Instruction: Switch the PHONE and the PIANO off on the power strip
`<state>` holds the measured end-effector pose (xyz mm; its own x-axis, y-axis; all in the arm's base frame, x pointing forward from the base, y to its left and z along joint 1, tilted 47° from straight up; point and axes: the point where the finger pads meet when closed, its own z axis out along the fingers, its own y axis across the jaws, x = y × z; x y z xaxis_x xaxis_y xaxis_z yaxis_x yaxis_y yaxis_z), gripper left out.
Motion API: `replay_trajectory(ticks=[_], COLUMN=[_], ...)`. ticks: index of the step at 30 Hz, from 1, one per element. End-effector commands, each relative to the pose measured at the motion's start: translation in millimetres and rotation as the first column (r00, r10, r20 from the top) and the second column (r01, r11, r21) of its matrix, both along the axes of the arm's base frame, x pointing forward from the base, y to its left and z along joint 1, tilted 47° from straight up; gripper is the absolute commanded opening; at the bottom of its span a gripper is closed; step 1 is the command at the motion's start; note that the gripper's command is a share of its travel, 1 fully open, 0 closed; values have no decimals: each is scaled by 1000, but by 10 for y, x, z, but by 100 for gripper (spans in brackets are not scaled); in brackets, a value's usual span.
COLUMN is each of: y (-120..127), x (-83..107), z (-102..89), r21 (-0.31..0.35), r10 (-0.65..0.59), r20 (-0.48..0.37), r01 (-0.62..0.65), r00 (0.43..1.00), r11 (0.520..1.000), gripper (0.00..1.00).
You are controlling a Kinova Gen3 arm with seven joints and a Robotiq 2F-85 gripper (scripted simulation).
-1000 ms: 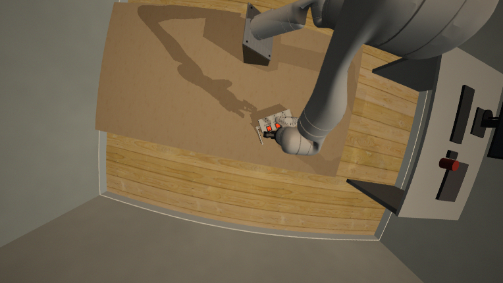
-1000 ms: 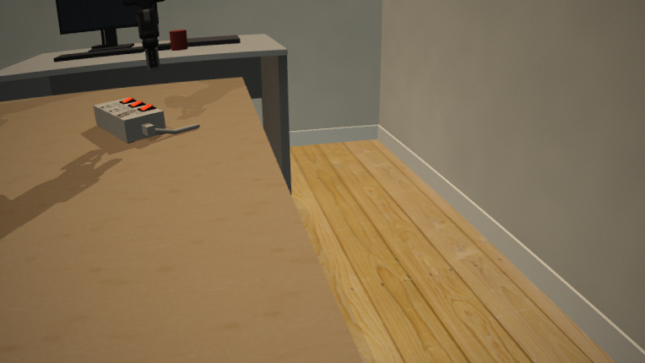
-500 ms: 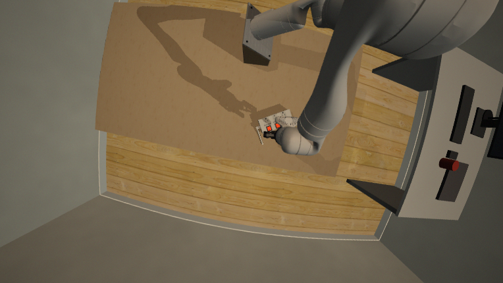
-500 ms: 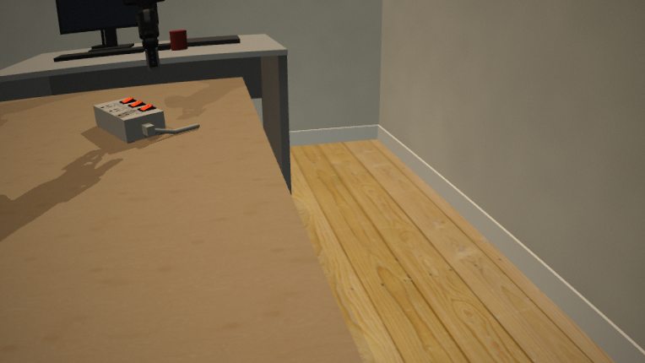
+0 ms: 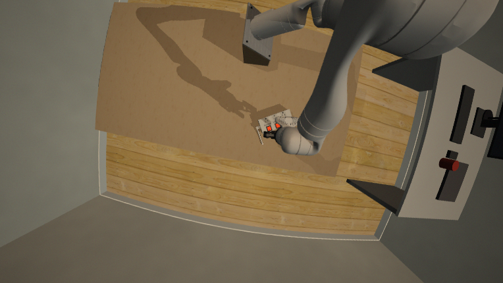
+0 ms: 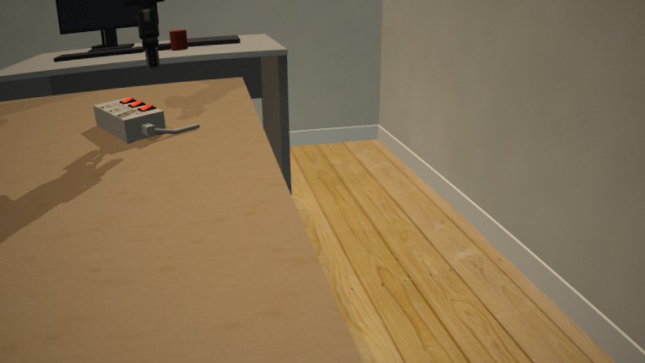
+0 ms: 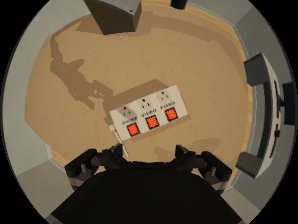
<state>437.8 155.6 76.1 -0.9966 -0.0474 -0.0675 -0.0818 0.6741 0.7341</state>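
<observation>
A grey power strip (image 6: 128,117) lies flat on the brown table, the right way up, with a short cable stub (image 6: 176,129) at one end. Its three rocker switches (image 6: 136,104) all glow orange-red. They also show in the wrist view (image 7: 152,121), with small labels behind them, the middle one reading VIDEO. The strip shows partly under my arm in the overhead view (image 5: 274,124). My gripper (image 6: 152,56) hangs open and empty well above the strip, over its switch side. In the wrist view its two fingers stand wide apart at the bottom.
A grey side desk behind the table carries a monitor, a keyboard and a red cup (image 6: 177,40). The arm's grey base block (image 5: 257,45) stands at the table's left side. The table edge (image 6: 270,148) drops to a wooden floor at the right.
</observation>
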Motion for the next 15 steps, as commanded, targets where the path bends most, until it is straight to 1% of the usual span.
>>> replay_trajectory(ticks=[1,10,12,15], y=[-6,-36,-170,-419], x=[5,-8,-69,-214], z=[3,27,136,359], r21=[0,-2,-7,-18], r10=[-1,-5,-23,-58], r20=[1,-6,-39,-105], r01=[1,5,23,57], r00=[1000,1000,999,993], r11=[1000,1000,1000,998], gripper=[100,100,100,100])
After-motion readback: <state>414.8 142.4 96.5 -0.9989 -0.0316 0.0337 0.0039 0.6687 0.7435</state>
